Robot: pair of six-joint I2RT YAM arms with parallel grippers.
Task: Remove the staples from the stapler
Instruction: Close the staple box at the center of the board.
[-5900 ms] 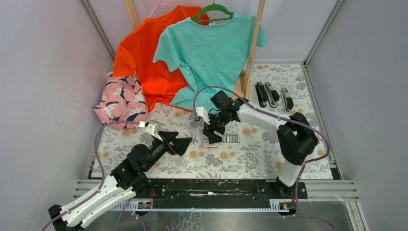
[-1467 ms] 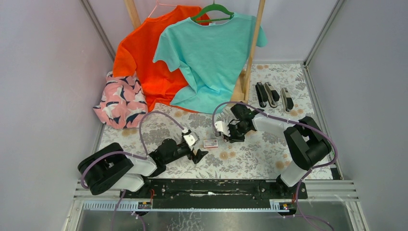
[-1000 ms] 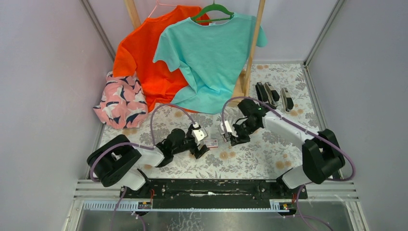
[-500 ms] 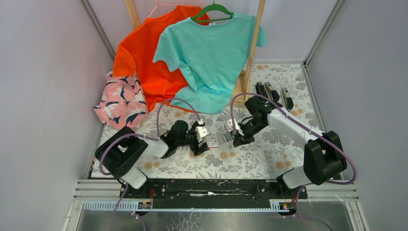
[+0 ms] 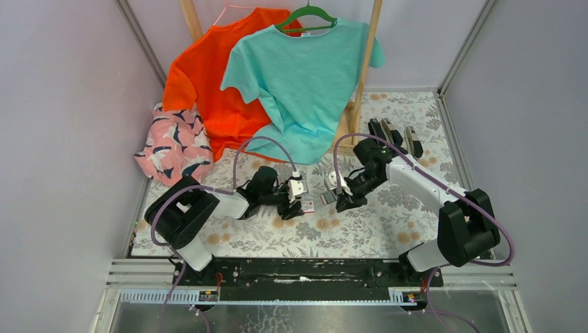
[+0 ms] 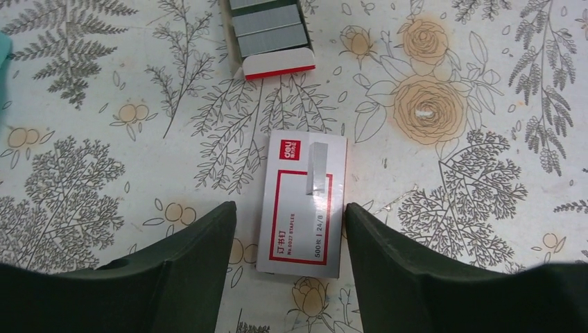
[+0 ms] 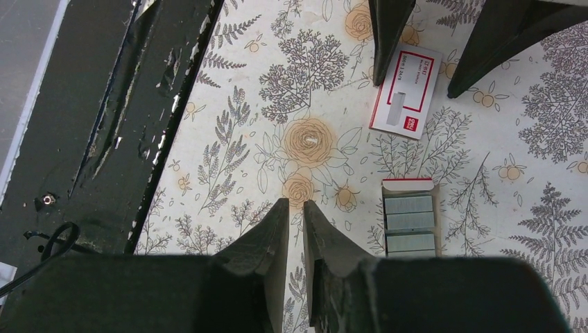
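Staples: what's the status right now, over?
Left gripper open, straddling the small box. Right gripper nearly shut, empty. One staple strip lies on that box. Nothing in the way.

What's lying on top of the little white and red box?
One short silvery staple strip lies on the box, near its logo end. Whatever is inside the box is hidden.

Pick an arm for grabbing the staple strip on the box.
Left, likely. The left gripper is open, straddling the box, with the strip just ahead. The right gripper is nearly shut and farther off.
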